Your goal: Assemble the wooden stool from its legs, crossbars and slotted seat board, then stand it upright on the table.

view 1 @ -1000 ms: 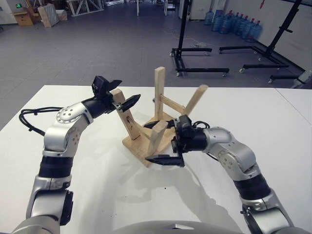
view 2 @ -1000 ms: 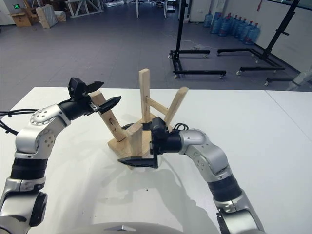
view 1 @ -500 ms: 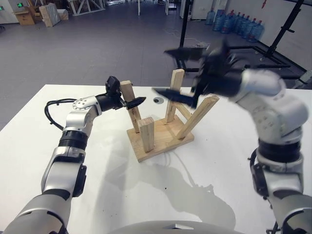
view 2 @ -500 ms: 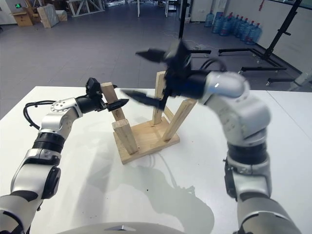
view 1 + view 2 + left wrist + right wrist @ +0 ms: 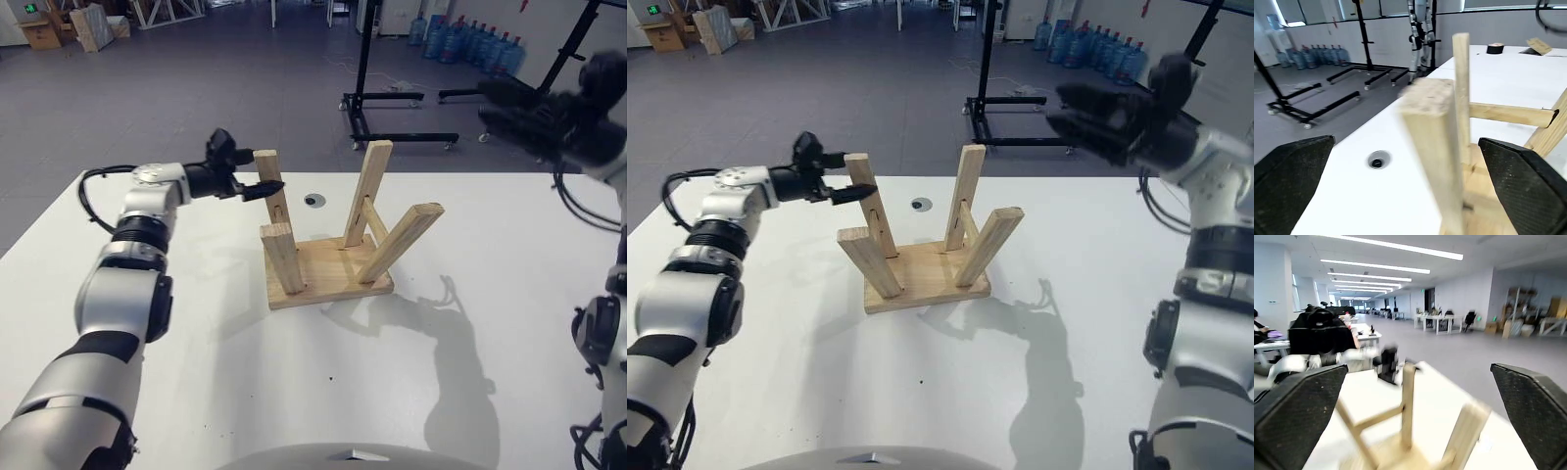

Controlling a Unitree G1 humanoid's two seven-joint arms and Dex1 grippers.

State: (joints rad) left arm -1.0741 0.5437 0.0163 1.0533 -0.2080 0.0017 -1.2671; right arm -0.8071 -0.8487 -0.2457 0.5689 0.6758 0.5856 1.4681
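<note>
Left wrist view: the upturned stool's [image 5: 328,279] nearly upright leg [image 5: 1437,147] is being straddled, ungripped, by the spread left hand [image 5: 259,188]; the right hand [image 5: 1073,110], also spread, is being held high over the desk's [image 5: 196,343] far right corner.

- Stool [image 5: 333,276]: pale natural wood, unpainted, with faint grain on seat board and legs.
- Table [image 5: 196,333]: plain white.
- Cable grommet [image 5: 312,200]: grey ring, dark centre.
- Left gripper [image 5: 263,186], right gripper [image 5: 1073,110]: matt black with finely textured pads.
- Left arm [image 5: 118,294]: silver-grey with black joints.
- Floor [image 5: 147,88]: dark grey.
- Wheeled stands [image 5: 397,98]: black.
- Water bottles [image 5: 460,44]: blue.
</note>
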